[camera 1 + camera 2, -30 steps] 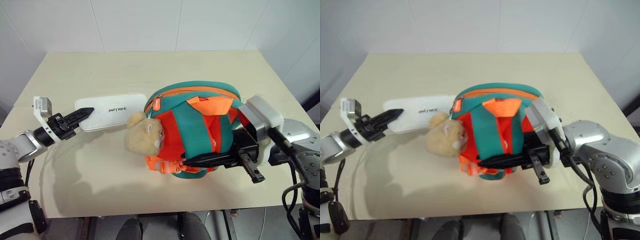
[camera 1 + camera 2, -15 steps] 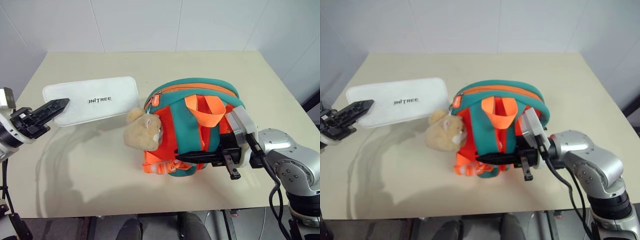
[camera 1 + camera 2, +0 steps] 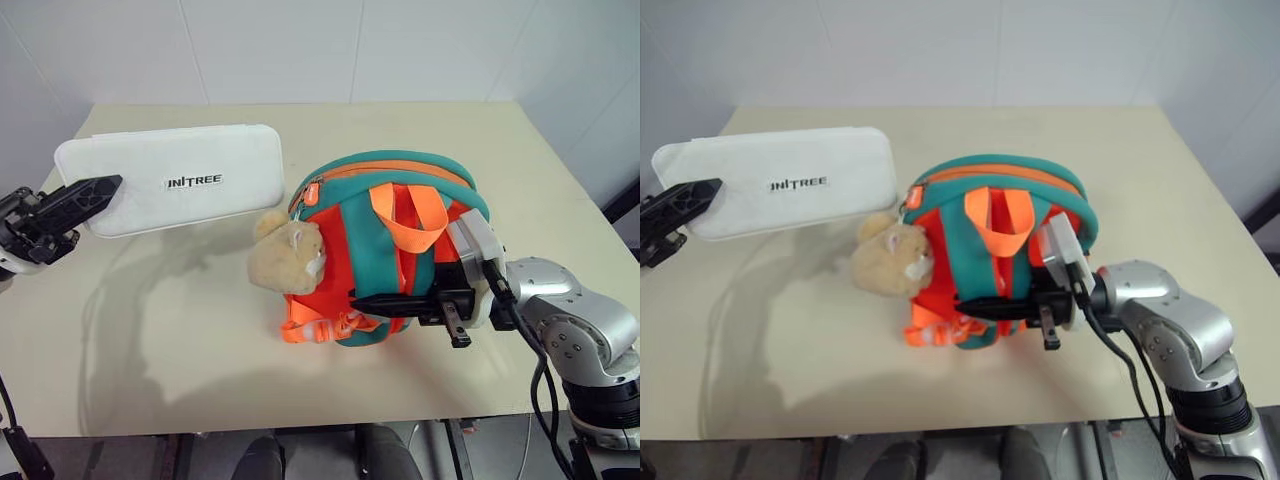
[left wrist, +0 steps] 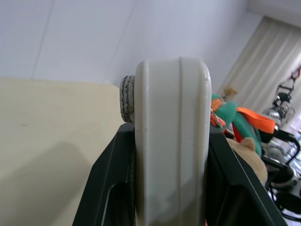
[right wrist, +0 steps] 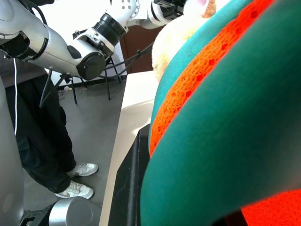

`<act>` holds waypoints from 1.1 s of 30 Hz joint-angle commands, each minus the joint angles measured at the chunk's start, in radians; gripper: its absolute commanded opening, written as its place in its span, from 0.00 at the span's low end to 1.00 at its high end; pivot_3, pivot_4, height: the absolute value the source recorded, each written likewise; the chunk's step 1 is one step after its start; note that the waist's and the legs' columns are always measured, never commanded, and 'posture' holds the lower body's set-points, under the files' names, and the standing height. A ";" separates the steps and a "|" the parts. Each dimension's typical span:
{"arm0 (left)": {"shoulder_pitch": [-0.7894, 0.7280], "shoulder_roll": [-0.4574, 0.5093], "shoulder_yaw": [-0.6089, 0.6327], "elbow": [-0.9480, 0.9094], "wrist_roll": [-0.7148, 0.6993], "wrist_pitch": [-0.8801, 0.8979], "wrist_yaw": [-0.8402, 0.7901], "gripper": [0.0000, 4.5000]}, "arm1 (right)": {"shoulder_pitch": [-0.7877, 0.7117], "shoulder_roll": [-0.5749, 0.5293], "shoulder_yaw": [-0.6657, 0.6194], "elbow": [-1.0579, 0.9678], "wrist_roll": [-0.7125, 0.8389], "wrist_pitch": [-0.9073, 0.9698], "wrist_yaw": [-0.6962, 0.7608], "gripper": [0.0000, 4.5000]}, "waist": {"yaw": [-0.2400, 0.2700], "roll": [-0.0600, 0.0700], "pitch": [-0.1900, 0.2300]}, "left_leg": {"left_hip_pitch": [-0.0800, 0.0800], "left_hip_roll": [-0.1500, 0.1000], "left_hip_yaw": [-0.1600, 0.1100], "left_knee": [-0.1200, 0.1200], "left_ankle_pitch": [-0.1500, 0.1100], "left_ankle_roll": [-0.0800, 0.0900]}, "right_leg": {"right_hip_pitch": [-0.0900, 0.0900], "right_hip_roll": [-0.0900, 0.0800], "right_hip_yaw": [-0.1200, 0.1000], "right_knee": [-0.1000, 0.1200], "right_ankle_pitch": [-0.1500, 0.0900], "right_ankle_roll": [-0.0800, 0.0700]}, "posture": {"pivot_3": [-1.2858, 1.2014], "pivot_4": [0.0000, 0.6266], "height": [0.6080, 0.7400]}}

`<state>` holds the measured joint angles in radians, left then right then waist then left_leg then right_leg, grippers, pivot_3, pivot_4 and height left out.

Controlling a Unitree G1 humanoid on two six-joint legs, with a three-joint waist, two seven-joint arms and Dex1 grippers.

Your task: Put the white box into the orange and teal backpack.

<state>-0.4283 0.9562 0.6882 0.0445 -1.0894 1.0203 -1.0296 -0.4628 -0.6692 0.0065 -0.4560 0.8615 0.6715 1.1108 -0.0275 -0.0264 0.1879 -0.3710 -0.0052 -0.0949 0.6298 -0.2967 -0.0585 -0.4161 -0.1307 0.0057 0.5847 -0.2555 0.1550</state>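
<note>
Since the earlier frames, we had lifted the flat white rectangular plastic box with dark lettering off the table and carried it up and to our left, away from the small orange and teal backpack; the right gripper had drawn in closer against the backpack's straps.

Item, white box: held clear of the beige table, its near end clamped between the two black fingers of the left gripper, lid facing our head cameras and lettering legible. We judged it was raised to gain height for reaching the bag's top.

Item, backpack: it sat near the middle of the table, the right gripper's fingers closed on a teal strap, apparently to steady it for loading.

Item, tan plush bear: attached on the side of the backpack facing the box, so it stood in the approach path.

Item, zipper: it ran along the top edge with an orange pull at its left end; we could not tell whether the opening was wide enough.

Item, bystander: dark trousers and light shoes beside the table.
</note>
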 commanded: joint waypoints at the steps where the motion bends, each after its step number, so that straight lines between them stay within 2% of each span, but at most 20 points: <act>1: -0.009 0.030 0.012 -0.038 -0.044 0.010 -0.023 0.29 | -0.004 0.009 -0.003 -0.003 -0.002 -0.025 0.007 0.12 | 0.001 0.000 0.000 | 0.000 0.000 0.000 0.000 0.000 0.000 | 0.000 0.000 0.000 0.000 0.000 0.000 | 0.52 0.24 1.00; 9: -0.027 0.049 -0.040 -0.077 -0.033 -0.008 -0.068 0.29 | -0.029 0.017 0.001 0.035 -0.030 -0.045 0.018 0.12 | 0.001 0.000 0.000 | 0.000 0.000 0.000 0.001 0.000 0.000 | 0.000 0.000 0.000 0.000 0.000 0.000 | 0.52 0.24 1.00; 24: -0.125 0.218 -0.100 -0.094 -0.018 -0.014 -0.151 0.29 | -0.040 0.016 -0.001 0.059 -0.051 -0.051 0.029 0.12 | 0.001 0.001 0.000 | 0.000 0.000 0.000 0.000 0.000 0.001 | 0.000 0.001 0.000 0.000 0.000 0.000 | 0.52 0.24 1.00; 33: -0.076 0.300 -0.054 -0.110 0.005 0.008 -0.181 0.29 | -0.052 0.023 0.007 0.076 -0.061 -0.055 0.038 0.12 | -0.002 0.002 0.001 | 0.000 0.001 0.000 0.000 -0.001 0.001 | 0.000 0.001 0.000 0.001 -0.001 -0.001 | 0.52 0.24 1.00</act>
<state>-0.5071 1.2193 0.5814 -0.0315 -1.0782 1.0262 -1.1814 -0.4915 -0.6533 0.0277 -0.3763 0.7941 0.6355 1.1444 -0.0296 -0.0248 0.1890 -0.3710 -0.0046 -0.0945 0.6300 -0.2975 -0.0571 -0.4162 -0.1297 0.0059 0.5854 -0.2562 0.1544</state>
